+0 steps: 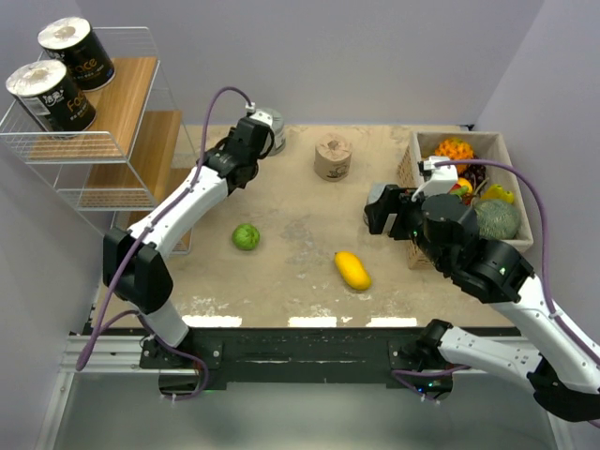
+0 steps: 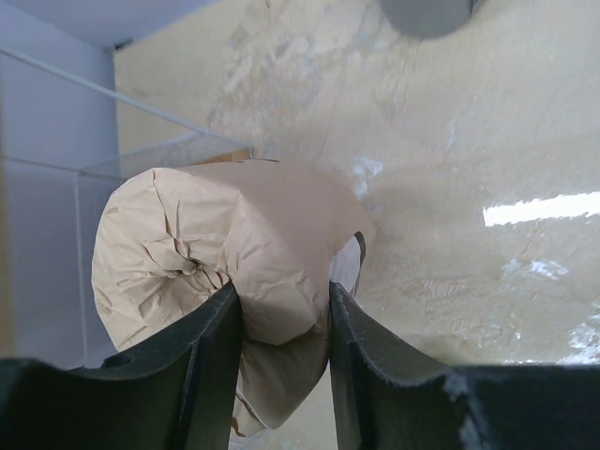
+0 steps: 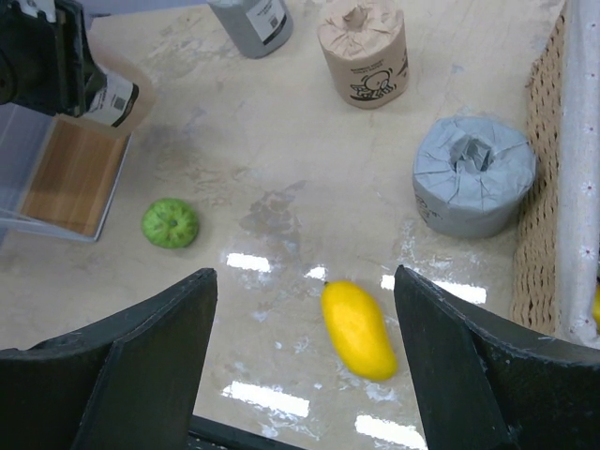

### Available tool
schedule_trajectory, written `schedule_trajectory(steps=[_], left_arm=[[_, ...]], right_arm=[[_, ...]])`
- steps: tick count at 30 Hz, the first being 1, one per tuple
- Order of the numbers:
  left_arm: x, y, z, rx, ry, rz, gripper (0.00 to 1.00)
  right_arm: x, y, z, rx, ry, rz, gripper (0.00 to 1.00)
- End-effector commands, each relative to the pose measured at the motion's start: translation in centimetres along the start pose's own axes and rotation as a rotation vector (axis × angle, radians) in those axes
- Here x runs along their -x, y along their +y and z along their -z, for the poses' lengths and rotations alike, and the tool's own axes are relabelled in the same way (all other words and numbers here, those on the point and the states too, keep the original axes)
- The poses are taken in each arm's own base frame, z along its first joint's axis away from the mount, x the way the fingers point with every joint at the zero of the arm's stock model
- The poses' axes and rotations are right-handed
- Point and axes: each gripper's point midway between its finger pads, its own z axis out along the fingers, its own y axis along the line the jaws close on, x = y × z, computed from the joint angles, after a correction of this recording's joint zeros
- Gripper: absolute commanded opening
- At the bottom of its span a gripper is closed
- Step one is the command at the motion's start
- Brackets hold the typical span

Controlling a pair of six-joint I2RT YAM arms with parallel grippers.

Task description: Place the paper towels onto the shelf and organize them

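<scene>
Gripping the tan roll [image 2: 234, 244], your left pincer [image 2: 281, 300] is closed on the crumpled wrap at one end, with both fingers [image 2: 202, 356] pressed into the paper. The roll hangs well above the table [image 1: 291, 216]. To the left of that pincer stands the shelf [image 1: 141, 112], its white wire frame and wooden boards near the held roll but apart from it. Two black rolls [image 1: 56, 94] stand side by side on its top board. Just beyond the left pincer is a grey roll [image 1: 270, 125], and off to its right a second tan roll [image 1: 332, 157] stands on end on the table, well apart from the held one. A green fruit [image 1: 246, 236] lies behind the left pincer, toward the arm bases. Your right pincer [image 3: 305, 277] hovers over the table with its jaws spread wide and nothing between them. A yellow fruit [image 3: 356, 328] lies on the table beneath it, closer to its right finger. Ahead and to the right of the right pincer, another grey roll [image 3: 473, 173] stands on end, just beside the woven wall of the box [image 3: 548, 141].
</scene>
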Motion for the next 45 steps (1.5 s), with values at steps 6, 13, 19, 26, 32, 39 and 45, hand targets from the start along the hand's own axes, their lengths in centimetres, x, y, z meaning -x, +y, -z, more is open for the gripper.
schedule_trajectory(steps=[6, 13, 19, 26, 32, 39, 45], left_arm=[[9.8, 7.5, 8.0, 0.113, -0.269, 0.05, 0.42], [12.8, 11.2, 8.5, 0.24, -0.294, 0.049, 0.42], [12.7, 13.0, 7.9, 0.291, -0.277, 0.038, 0.42], [11.5, 14.8, 6.8, 0.358, -0.239, 0.029, 0.41], [10.3, 15.7, 6.1, 0.414, -0.194, 0.009, 0.41], [8.8, 16.3, 5.1, 0.47, -0.135, -0.027, 0.41], [7.6, 17.5, 4.6, 0.554, -0.085, -0.063, 0.41]], right_arm=[[1.7, 0.2, 0.7, 0.005, -0.047, -0.042, 0.8], [1.1, -0.2, -0.1, -0.03, -0.031, 0.015, 0.8], [1.4, -0.6, -0.1, -0.044, -0.049, 0.023, 0.81], [0.9, -0.5, -0.6, -0.05, -0.035, 0.029, 0.8], [1.3, -0.8, 0.2, -0.04, -0.057, 0.011, 0.81], [1.7, -1.2, 0.8, -0.048, -0.065, 0.013, 0.81], [1.7, -1.2, 0.9, -0.05, -0.053, 0.018, 0.81]])
